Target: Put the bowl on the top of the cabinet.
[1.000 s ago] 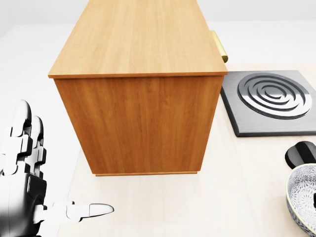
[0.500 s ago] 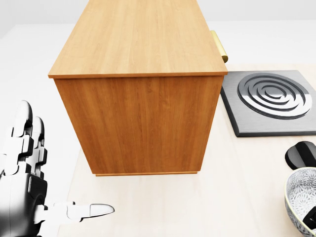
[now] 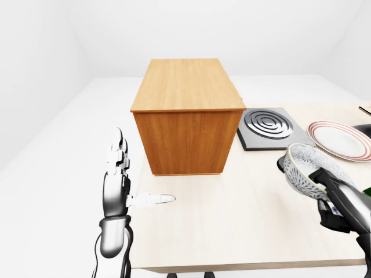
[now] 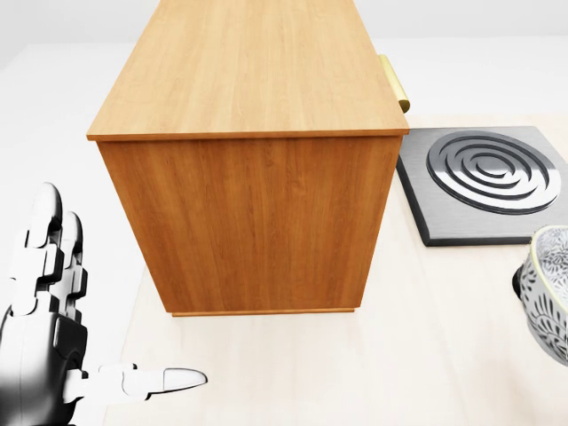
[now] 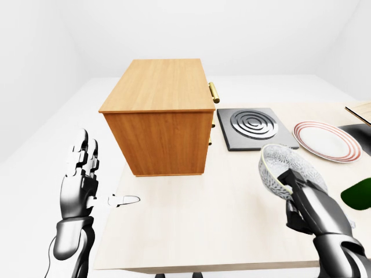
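The wooden cabinet (image 3: 188, 113) stands on the pale table (image 3: 243, 220), with its flat top (image 3: 186, 84) bare. My right hand (image 5: 301, 200) is shut on the patterned white bowl (image 5: 284, 169) and holds it tilted above the table, to the right of the cabinet. The bowl shows at the right edge of the head view (image 4: 550, 293). My left hand (image 3: 119, 185) is open with fingers together, raised at the table's left edge, left of and below the cabinet.
A grey burner plate with rings (image 3: 268, 127) lies right of the cabinet. A red-rimmed white plate (image 3: 341, 139) lies further right. A brass handle (image 5: 213, 92) sticks out of the cabinet's right side. A green thing (image 5: 358, 191) shows at the right edge.
My right hand has lifted the bowl up and toward the cabinet's height in the head view. The left hand has barely moved. The camera has not shifted.
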`<state>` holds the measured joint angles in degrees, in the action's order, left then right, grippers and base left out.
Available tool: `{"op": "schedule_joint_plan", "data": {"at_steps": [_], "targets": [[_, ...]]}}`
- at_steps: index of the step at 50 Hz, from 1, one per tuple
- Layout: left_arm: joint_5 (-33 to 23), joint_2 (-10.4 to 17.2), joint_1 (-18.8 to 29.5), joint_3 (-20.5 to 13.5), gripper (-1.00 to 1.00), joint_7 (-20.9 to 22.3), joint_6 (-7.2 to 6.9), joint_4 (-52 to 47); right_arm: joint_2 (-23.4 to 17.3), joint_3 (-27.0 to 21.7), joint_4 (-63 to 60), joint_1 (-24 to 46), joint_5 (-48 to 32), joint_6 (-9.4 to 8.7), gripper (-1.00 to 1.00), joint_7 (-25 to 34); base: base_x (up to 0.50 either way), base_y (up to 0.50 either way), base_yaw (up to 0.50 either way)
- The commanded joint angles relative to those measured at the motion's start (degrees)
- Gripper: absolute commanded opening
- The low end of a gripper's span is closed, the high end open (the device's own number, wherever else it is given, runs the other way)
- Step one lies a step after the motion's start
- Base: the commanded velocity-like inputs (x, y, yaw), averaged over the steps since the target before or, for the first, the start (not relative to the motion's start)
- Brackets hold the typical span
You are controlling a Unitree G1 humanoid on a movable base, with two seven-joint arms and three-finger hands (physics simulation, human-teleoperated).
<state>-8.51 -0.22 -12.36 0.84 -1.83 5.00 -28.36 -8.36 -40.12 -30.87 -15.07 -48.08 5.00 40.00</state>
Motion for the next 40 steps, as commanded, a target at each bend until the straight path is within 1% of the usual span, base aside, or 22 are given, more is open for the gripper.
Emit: {"op": "schedule_joint_plan", "data": {"at_steps": [1,3,5,7,8,9,11,12,14,15,16,19,20,21,23,24,25,26,28,32,38,40], "targets": [[-0.01,0.0,0.0,0.07,1.0,0.07,0.0,0.25,-4.8,-6.23,-16.25,7.87,9.58,0.0,-1.0,0.0,0.0,0.0,0.0],[-0.06,0.01,0.05,0.12,1.0,0.07,0.0,0.32,-6.78,-6.17,-17.35,9.56,10.16,0.0,-1.0,0.0,0.0,0.0,0.0],[-0.06,-0.01,0.09,0.15,1.0,0.05,0.0,0.23,-9.99,-5.17,-17.07,12.6,9.41,0.0,-1.0,0.0,0.0,0.0,0.0],[-0.05,0.0,0.08,0.16,1.0,0.0,0.0,0.39,-12.9,-3.19,-15.75,15.56,8.32,0.0,-1.0,0.0,0.0,0.0,0.0],[-0.05,0.01,0.06,0.25,1.0,0.06,0.0,0.31,-16.18,-0.51,-11.42,19.39,5.38,0.0,-1.0,0.0,0.0,0.0,0.0],[-0.04,0.02,0.05,0.27,1.0,0.07,0.0,0.28,-18.08,0.8,-9.03,20.88,3.91,0.0,-1.0,0.0,0.0,0.0,0.0],[0.05,0.04,0.08,0.16,1.0,0.07,0.0,0.11,-20.96,4.78,-4.48,25.48,3.22,-4.41,-1.0,0.0,0.0,0.0,0.0],[0.09,0.04,0.22,0.07,1.0,0.03,0.0,0.41,-23.76,8.26,2.36,29.79,0.54,-5.14,-1.0,0.0,0.0,0.0,0.0],[0.11,0.04,0.36,0.01,1.0,0.04,0.0,0.36,-26.6,11.14,8.66,32.92,-1.62,-4.75,-1.0,0.0,0.0,0.0,0.0],[0.17,0.05,0.52,-0.11,1.0,0.0,0.0,0.61,-27.48,12.98,11.69,35.62,-1.48,-5.87,-1.0,0.0,0.0,0.0,0.0],[0.21,0.03,0.74,-0.22,1.0,-0.06,0.0,0.95,-29.07,15.47,17.09,39.46,-2.55,-6.16,-1.0,0.0,0.0,0.0,0.0],[0.35,0.02,0.99,-0.21,1.0,0.01,0.0,1.15,-31.99,20.61,30.26,48.31,-4.47,-5.28,-1.0,0.0,0.0,0.0,0.0],[0.39,-0.01,0.95,-0.21,1.0,0.03,0.0,0.87,-33.11,22.84,36.59,53.26,-5.16,-4.54,-1.0,0.0,0.0,0.0,0.0],[0.43,-0.03,0.93,-0.24,1.0,0.02,0.0,0.67,-33.48,24.51,41.77,57.16,-4.46,-3.08,-1.0,0.0,0.0,0.0,0.0],[0.45,-0.03,0.96,-0.28,1.0,-0.02,0.0,0.71,-33.2,26.52,48.33,62.17,-4.53,-3.97,-1.0,0.0,0.0,0.0,0.0],[0.45,-0.02,0.97,-0.24,1.0,-0.02,0.0,0.97,-33.95,28.71,54.83,66.07,-5.88,-0.51,-1.0,-1.16,0.0,0.0,0.0],[0.46,-0.01,0.92,-0.2,1.0,0.01,0.0,0.95,-33.94,29.82,59.45,69.05,-6.98,0.0,-1.0,-2.92,0.0,0.0,0.0],[0.47,0.01,0.85,-0.17,1.0,0.04,0.0,1.0,-33.78,32.08,69.53,76.3,-8.91,0.0,-1.0,-6.34,0.0,0.0,0.0],[0.47,-0.01,0.84,-0.17,1.0,0.04,0.0,0.7,-33.57,34.28,81.39,84.64,-11.42,0.0,-1.0,-11.26,0.0,0.0,0.0],[0.55,0.0,0.79,-0.17,1.0,0.04,0.0,0.94,-31.98,37.55,97.7,95.99,-15.58,0.0,-1.0,-19.0,0.0,0.0,0.0],[0.68,0.03,0.67,-0.12,1.0,0.11,0.0,0.95,-29.13,40.97,104.07,103.49,-22.46,0.0,-1.0,-24.84,0.0,0.0,0.0],[0.69,0.05,0.57,-0.01,1.0,0.2,0.0,0.96,-28.35,41.16,104.69,105.05,-23.87,0.0,-1.0,-24.94,0.0,0.0,0.0]]}}
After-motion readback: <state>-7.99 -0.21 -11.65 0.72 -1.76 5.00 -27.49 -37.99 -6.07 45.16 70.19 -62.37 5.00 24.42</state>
